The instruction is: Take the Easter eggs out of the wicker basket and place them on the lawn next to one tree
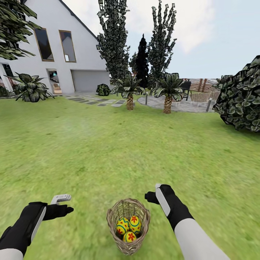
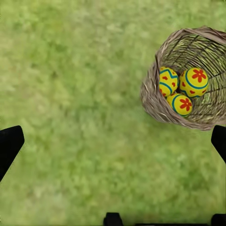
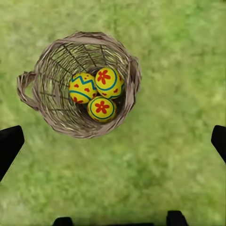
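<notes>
1. We see the three Easter eggs (image 1: 129, 227) clustered at the bottom of the wicker basket (image 1: 128, 245), touching one another; the basket stands upright on the lawn (image 1: 108, 151), low in the head view and between our two arms.
2. Our right gripper (image 1: 153, 195) hangs above the grass just to the right of the basket's rim and slightly beyond it. In the right wrist view the eggs (image 3: 96, 94) lie inside the basket (image 3: 47, 108), with the dark fingertips (image 3: 9, 143) far out at either edge of the picture, so the jaws stand wide apart and hold nothing.
3. Our left gripper (image 1: 63, 204) hovers over bare grass well to the left of the basket. In the left wrist view the basket (image 2: 155, 99) and its eggs (image 2: 181, 89) sit off to one side, and the fingertips (image 2: 9, 146) are likewise spread wide and empty.
4. Open grass surrounds the basket on every side, with nothing near its rim but the two grippers.
5. Far off across the lawn stand two short palms (image 1: 168, 90), tall narrow trees (image 1: 113, 36), a leafy bush (image 1: 242, 97) at the right and a white house (image 1: 54, 43) at the left.
</notes>
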### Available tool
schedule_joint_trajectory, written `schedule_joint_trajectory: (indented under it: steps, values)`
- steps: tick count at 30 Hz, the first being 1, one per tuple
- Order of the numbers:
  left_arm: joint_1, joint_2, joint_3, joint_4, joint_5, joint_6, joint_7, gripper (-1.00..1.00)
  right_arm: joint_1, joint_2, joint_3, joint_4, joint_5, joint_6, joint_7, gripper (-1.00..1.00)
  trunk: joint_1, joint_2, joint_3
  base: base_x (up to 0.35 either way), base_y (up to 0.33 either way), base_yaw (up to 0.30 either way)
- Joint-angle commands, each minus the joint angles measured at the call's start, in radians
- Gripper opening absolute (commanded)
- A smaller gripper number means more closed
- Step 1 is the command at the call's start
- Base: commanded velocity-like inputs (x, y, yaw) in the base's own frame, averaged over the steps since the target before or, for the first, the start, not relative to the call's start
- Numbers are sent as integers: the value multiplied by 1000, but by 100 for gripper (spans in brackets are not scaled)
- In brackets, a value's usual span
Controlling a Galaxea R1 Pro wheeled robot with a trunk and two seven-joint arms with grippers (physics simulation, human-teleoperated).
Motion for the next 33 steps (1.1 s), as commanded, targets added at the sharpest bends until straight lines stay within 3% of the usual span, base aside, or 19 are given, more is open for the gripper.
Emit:
schedule_joint_trajectory:
  steps: [1, 9, 20, 26, 33]
  values:
    - [-1, 0, 2, -1, -10, 3, -10, 100, -1, 0, 1, 3, -11, 1, -10, 100, 1, -2, -2, 231, 172, 0]
    - [-1, -3, 0, -1, -8, 3, -11, 100, -2, 0, 0, 9, -14, 11, -10, 100, 1, -2, -2, 82, 195, 0]
    - [-1, -3, 0, -1, -6, 3, -15, 100, 0, 0, -14, 12, -17, 10, -12, 100, 1, -2, -2, 4, 21, 0]
    - [-1, -2, 1, -1, -6, 3, -16, 100, -1, 0, -43, 103, -14, -56, -11, 100, 1, -2, -2, 180, 93, 0]
    - [-1, -2, 1, -2, -7, 3, -14, 100, 0, 0, -44, 121, -13, -78, -5, 100, 1, -2, -2, 193, -103, 0]
